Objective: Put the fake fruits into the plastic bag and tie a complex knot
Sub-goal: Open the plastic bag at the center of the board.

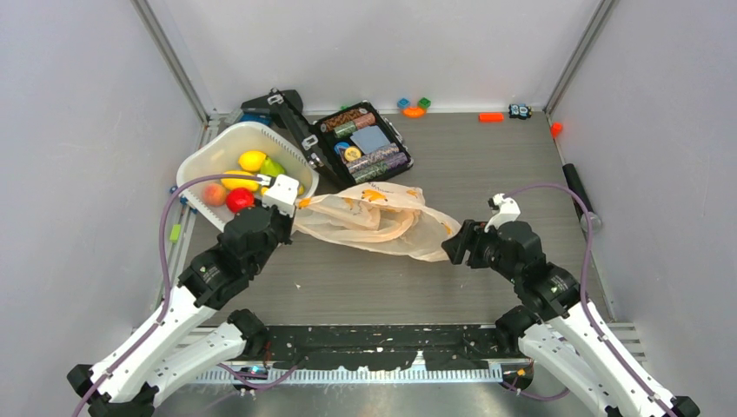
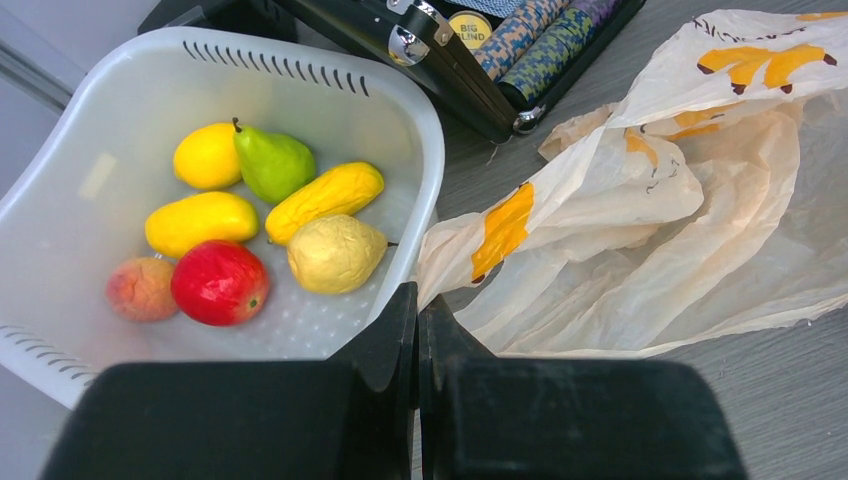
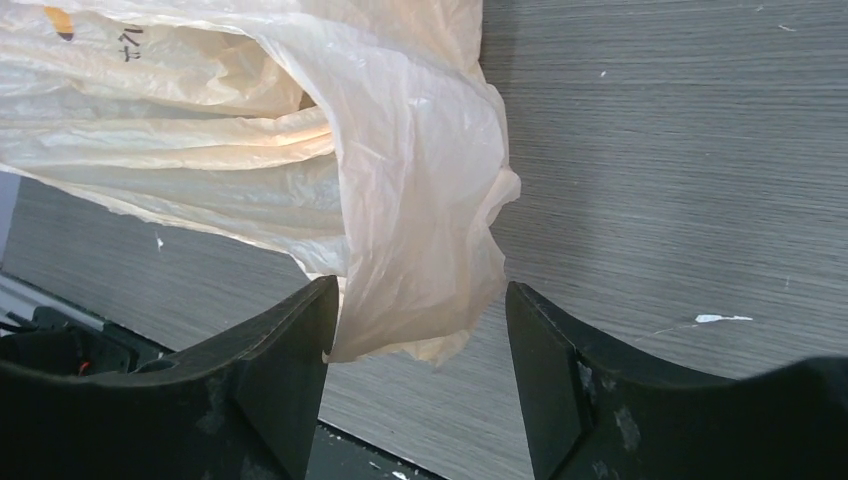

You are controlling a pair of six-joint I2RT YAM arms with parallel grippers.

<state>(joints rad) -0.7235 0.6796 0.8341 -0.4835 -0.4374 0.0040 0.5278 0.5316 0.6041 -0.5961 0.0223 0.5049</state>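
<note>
The right pincer sits right up close, spread fairly wide, with the right end of the bag hanging between its two fingers. One finger looks like it's brushing the plastic and the other is clear of it, so it's around the bag but not pinching it.

The left pincer is squeezed fully together with the bag's left edge pinched in its tips. It hangs at the near right corner of the tub.

The fruits are all in the white tub, none in the bag. There's a round yellow one and a green pear on the far side, two long yellow ones in the middle and a lumpy pale yellow one. A red apple and a peachy one are on the near side.

The bag hangs crumpled over the middle of the tabletop, between the two arms, with the tub just to its left. It has orange banana-ish prints, plus some thin black lettering I can't read.

Just past it on the far side is an open black case of poker chips, and one yellow disc in there reads "BIG BLIND". A few small toys sit along the far edge.
</note>
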